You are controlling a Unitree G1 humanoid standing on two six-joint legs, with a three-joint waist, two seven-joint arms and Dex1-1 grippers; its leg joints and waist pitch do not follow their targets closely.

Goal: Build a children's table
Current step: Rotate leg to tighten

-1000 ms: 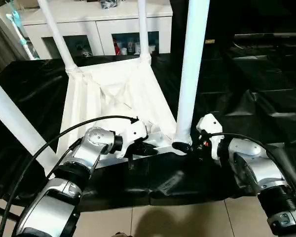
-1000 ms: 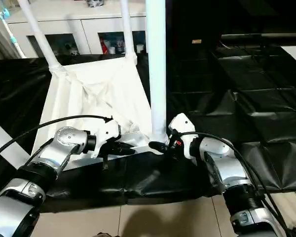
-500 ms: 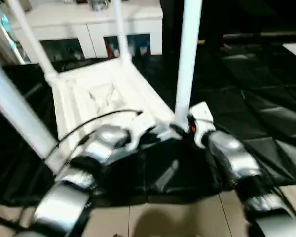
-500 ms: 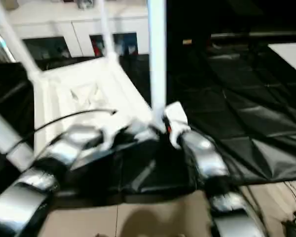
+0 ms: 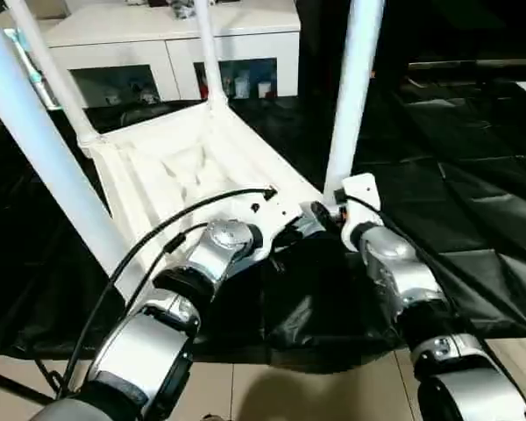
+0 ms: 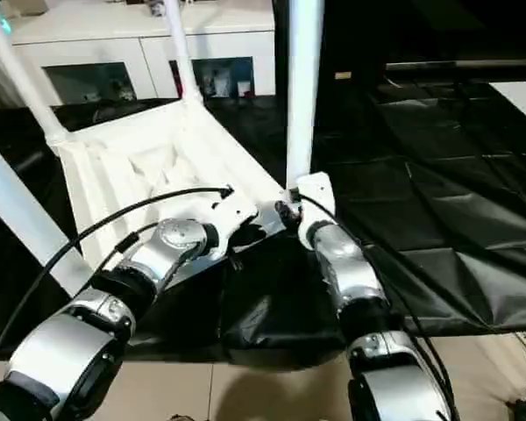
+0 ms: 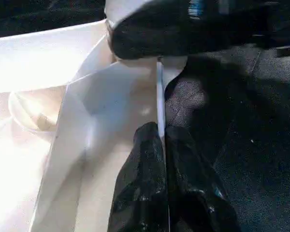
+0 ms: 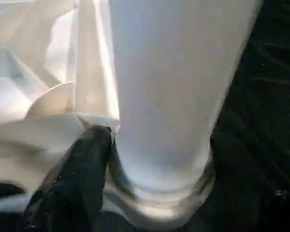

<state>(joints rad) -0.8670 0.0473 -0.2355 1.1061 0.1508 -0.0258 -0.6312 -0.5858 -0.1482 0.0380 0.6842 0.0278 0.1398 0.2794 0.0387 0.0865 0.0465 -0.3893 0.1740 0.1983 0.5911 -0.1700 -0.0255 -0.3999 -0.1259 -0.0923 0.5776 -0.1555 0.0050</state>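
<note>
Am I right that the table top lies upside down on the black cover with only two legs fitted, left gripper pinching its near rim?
Not quite: four legs stand up from the table top, not two. The left eye view shows all four. The rest holds: the top lies upside down on the black cover, and the left gripper pinches the near rim.

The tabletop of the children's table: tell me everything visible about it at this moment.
The tabletop is white plastic, rectangular, lying upside down on the black-covered work table, ribbed underside up inside a raised rim. Four white legs stand in its corner sockets, pointing up. The left gripper is shut on the thin near rim. The right gripper sits at the base of the near right leg, its two black fingers closed around it.
</note>
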